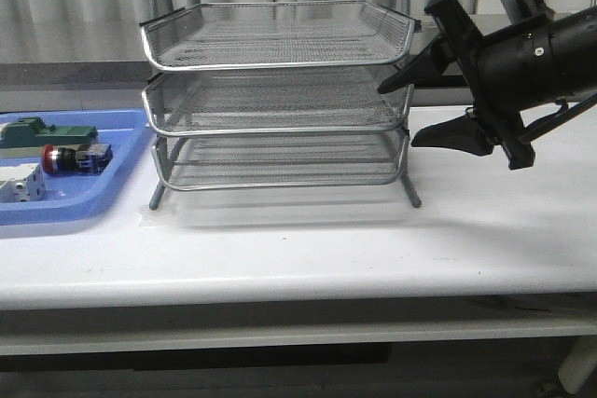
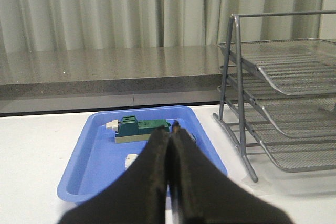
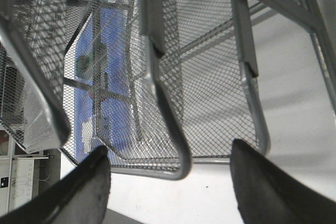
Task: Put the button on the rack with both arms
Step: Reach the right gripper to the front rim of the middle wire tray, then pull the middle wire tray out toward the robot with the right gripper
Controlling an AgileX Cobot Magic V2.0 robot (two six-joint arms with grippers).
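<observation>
Front view is giving me the relation I am working from: the small push button with the red mushroom cap and blue-and-black rear block (image 1: 75, 157) is lying in the shallow blue plastic tray (image 1: 112, 191), just beside the left end of the three-tier silver wire-mesh rack (image 1: 280, 100), its long axis running sideways, cap pointing away from the rack and rear block toward it. A green block (image 1: 47, 132) is sitting behind the button and a white block (image 1: 23, 185) in front of it, both in the same tray.

I am seeing the black two-finger right gripper (image 1: 431, 104) hovering at the opposite, right end of the rack with its fingers spread wide, level with the middle tier; in the right wrist view the tier's rim is sitting between the two fingertips (image 3: 84, 187) without touching either, so it is holding nothing. The whole rack is standing between it and the button.

I am reading the black left gripper (image 2: 170, 132) from its wrist view as pressed together and empty, aimed over the blue tray toward the green block; the button itself is hidden behind its fingers there.

I am judging the left arm far nearer, so the pick is falling to it, closing across the button's short width
</observation>
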